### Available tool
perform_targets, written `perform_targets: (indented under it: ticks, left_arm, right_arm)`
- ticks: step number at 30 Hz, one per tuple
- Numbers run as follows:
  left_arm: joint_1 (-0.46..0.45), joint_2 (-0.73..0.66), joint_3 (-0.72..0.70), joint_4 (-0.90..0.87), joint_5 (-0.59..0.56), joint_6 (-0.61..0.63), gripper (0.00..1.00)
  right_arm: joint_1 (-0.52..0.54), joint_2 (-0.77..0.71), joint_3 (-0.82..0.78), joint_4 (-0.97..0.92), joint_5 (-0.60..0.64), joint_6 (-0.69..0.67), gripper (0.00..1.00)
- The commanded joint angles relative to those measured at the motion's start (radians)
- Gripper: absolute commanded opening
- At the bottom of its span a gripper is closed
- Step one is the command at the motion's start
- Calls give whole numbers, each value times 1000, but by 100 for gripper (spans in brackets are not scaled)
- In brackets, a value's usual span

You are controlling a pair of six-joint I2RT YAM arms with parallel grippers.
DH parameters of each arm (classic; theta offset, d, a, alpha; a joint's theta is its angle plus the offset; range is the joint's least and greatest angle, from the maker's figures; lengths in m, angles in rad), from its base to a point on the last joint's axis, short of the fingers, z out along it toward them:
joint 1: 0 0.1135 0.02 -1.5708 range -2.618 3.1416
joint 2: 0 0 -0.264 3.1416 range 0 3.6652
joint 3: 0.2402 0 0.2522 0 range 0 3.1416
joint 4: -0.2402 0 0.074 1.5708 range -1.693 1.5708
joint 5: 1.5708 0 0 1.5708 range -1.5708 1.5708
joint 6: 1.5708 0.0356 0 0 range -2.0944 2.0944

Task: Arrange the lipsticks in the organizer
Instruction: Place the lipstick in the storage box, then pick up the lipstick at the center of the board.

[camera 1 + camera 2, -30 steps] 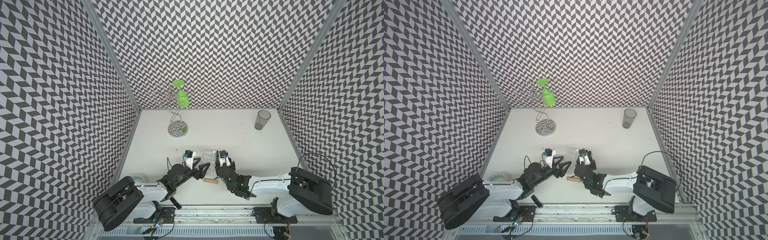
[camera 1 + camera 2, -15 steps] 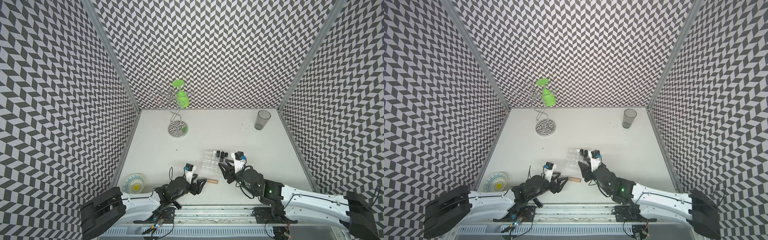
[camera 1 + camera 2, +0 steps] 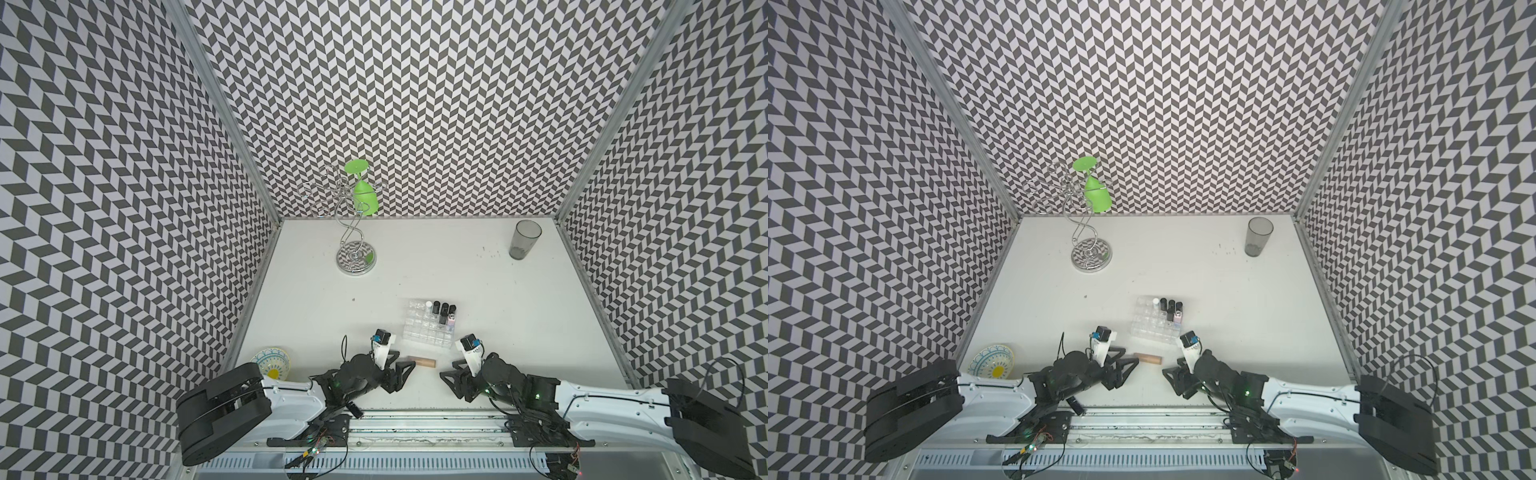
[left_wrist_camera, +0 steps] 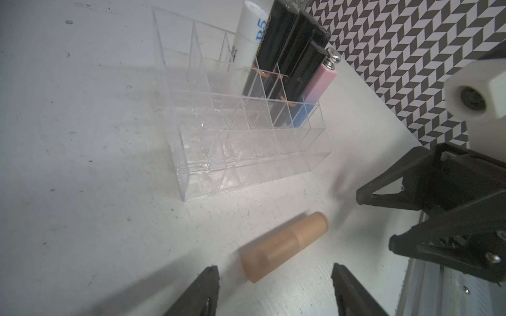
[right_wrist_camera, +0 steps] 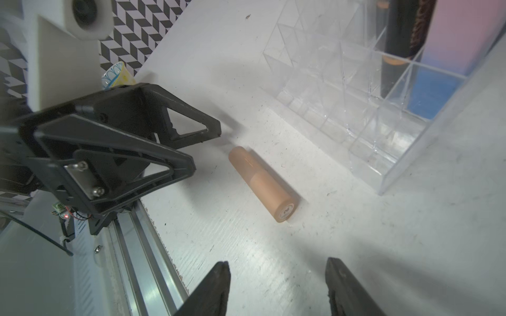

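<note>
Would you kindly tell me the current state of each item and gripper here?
organizer: upright, most cells empty.
tan lipstick: lying flat on the table, outside the organizer.
white lipstick: standing in a cell.
black lipsticks: standing in cells.
gradient lipstick: standing in a cell.
left gripper: open, empty.
right gripper: open, empty.
tumbler: upright.

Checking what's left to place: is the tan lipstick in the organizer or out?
Out. The tan lipstick lies flat on the table, beside the organizer.

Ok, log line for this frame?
tan lipstick loose beside organizer | left gripper open, empty | right gripper open, empty
</note>
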Motion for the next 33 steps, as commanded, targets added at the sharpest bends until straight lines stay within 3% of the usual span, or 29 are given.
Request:
perform_targets:
  ticks: [1,14,20,24,30,33]
  left_arm:
    - [0,61,21,93,33,22,68]
    - [-2,255,35,254,93,30,58]
    - [-16,272,4,330,148,1,45]
    - [-34,249,-2,302,153,-17,37]
    - [-87,114,16,98,33,-6,38]
    - [-91,65,50,-4,-18,34,43]
  right_arm:
    - [6,67,2,153,-19,-6,59]
    - [-6,297,10,346,-4,-79,56]
    - [-16,375,17,404,-24,-116,56]
    - [-21,422,19,444,-47,-123,56]
    - [-27,413,-26,484,-58,-114,56]
    - [-43,345,-76,514,-72,-89,58]
